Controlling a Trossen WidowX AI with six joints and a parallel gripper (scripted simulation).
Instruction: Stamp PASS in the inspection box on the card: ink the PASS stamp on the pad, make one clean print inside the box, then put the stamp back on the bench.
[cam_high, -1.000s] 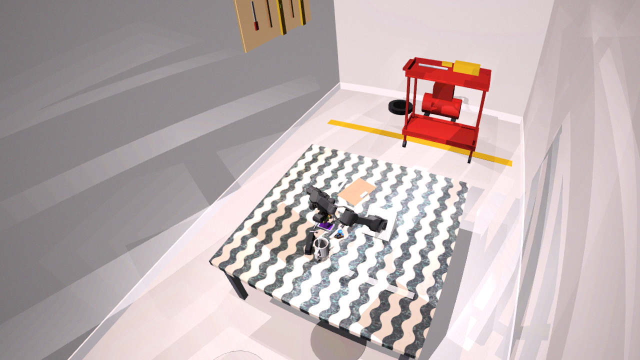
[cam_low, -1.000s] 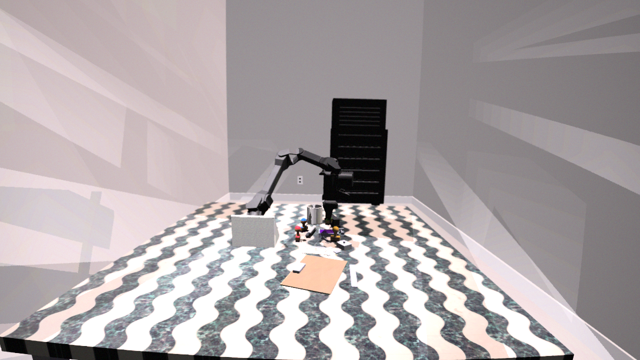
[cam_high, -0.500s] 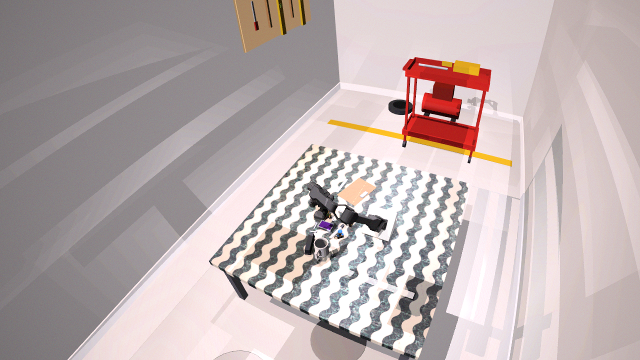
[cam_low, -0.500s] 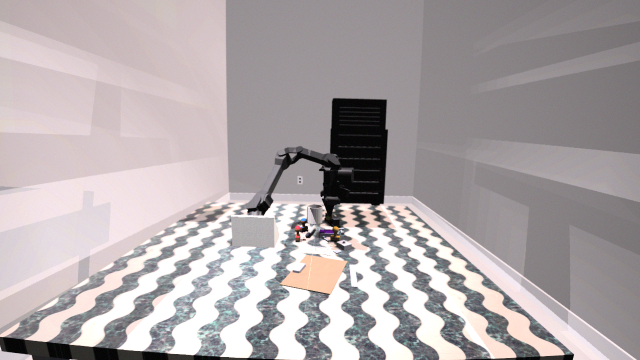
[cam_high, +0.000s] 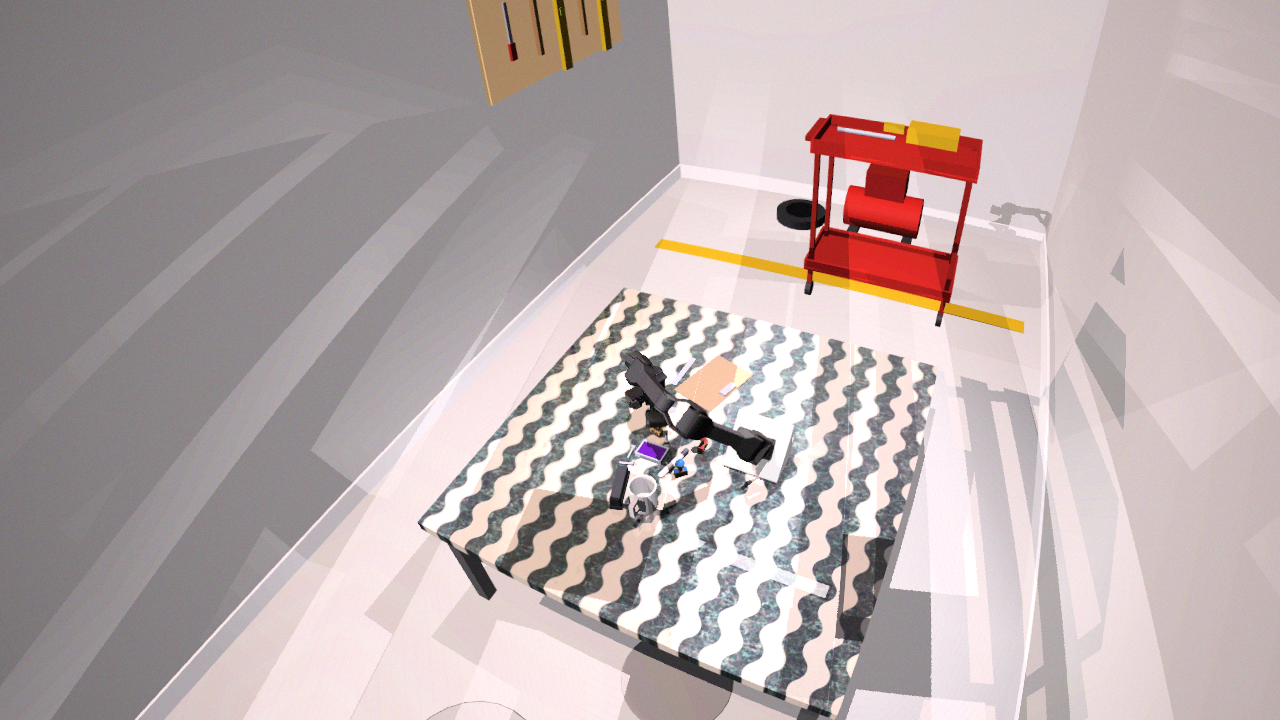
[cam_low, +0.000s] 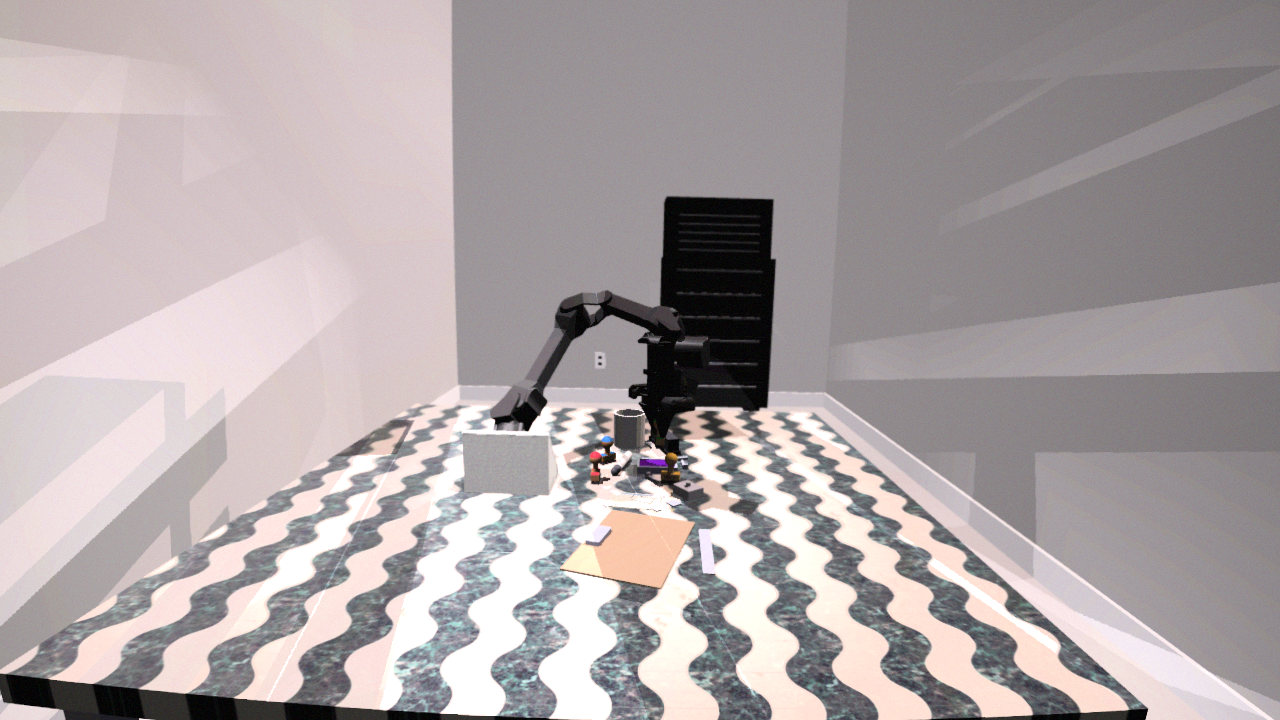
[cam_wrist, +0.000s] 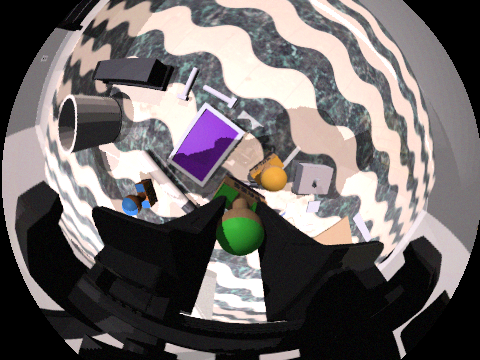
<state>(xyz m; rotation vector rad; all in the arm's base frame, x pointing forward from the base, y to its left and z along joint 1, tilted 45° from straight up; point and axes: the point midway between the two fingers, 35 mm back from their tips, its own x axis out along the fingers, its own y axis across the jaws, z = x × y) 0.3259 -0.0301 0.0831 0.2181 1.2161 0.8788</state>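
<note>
My gripper (cam_wrist: 240, 204) (cam_low: 660, 438) is shut on the green-knobbed stamp (cam_wrist: 240, 232), upright between the fingertips; its lettering is too small to read. In the wrist view the stamp's block shows just below the near corner of the purple ink pad (cam_wrist: 207, 145) (cam_high: 651, 450) (cam_low: 653, 462), apart from its purple face; its height above the bench is hard to tell. The white card (cam_low: 633, 503) lies on the bench on the clipboard side of the pad. It is mostly hidden by the fingers in the wrist view, and its inspection box cannot be made out.
An orange-knobbed stamp (cam_wrist: 274, 178) (cam_low: 671, 461) stands close by the held stamp, with a grey block (cam_wrist: 313, 178) beyond. A blue-knobbed stamp (cam_wrist: 131, 205) (cam_high: 680, 465), a red-knobbed stamp (cam_low: 595, 461), a mug (cam_wrist: 97, 122) (cam_low: 629, 429), a black block (cam_wrist: 130, 71) and a brown board (cam_low: 631, 546) surround the area.
</note>
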